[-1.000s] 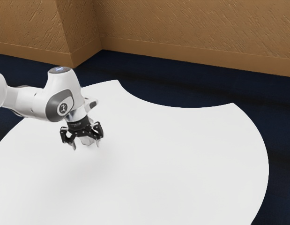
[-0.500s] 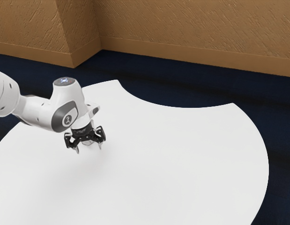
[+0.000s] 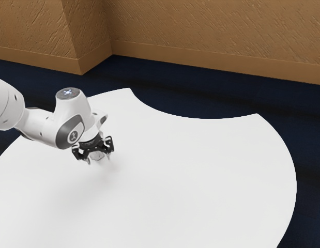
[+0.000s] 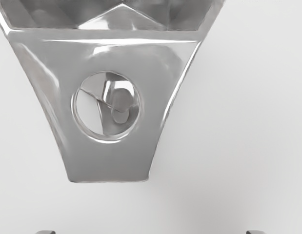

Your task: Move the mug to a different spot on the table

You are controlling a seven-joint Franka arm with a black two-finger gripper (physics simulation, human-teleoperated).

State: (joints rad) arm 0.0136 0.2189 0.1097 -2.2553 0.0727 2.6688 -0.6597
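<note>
Grey, glossy mug (image 4: 116, 58): sits directly under the hand on the table (image 3: 201, 181), close to the table edge at the exterior view's left and well apart from the opposite edge. Wrist view: the mug body lies on the side away from the fingertips. The handle (image 4: 109, 161) projects from the body toward the gripper, narrows to a blunt end, and has a round hole through its middle. Mug upright or tipped: cannot tell. Exterior view: only a small pale shape shows btwn the fingers, too small to make out in detail.

Gripper (image 3: 97, 159): black, two-finger, pointed down, low over the table surface. Jaws spread wide, nothing clamped. Wrist view: the fingertips (image 4: 43, 232) stand far apart. The handle end stops short of the line btwn them, w/ bare table showing on both sides. No contact w/ the mug visible.

Arm (image 3: 41, 126): white, enters from the exterior view's left, wrist bent down over the mug position.

Table: white, matt, w/ curved edges. The far edge has a concave cut-out. A faint shadow lies on the surface below the gripper.

Floor (image 3: 201, 93): dark blue, around the table. Wall (image 3: 201, 26): tan, rough-textured, w/ a plain skirting strip along the base.
</note>
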